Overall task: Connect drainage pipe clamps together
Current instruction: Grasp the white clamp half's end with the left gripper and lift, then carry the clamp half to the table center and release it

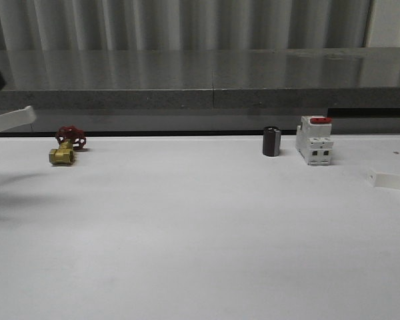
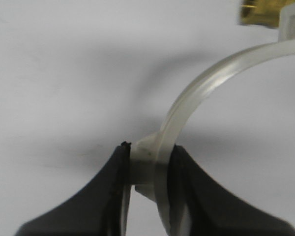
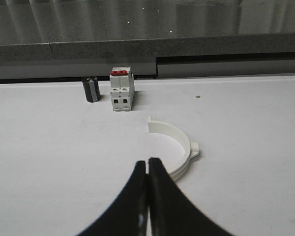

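1. Clamp half (image 2: 196,105) pinched in my left gripper (image 2: 150,169), lifted at table's 9 o'clock edge.
2. Other half (image 3: 174,145) lies on table at 3 o'clock; right gripper (image 3: 147,169) closed, empty.
3. Halves well apart; joining not started.

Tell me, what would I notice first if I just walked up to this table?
Probably the white breaker with its red switch near the table's back edge on the right, with a small black cylinder just left of it. Over on the left sits a brass valve with a red handle. Up close, the left hand pinches one white clamp half, while the other clamp half lies on the table before the shut right hand.
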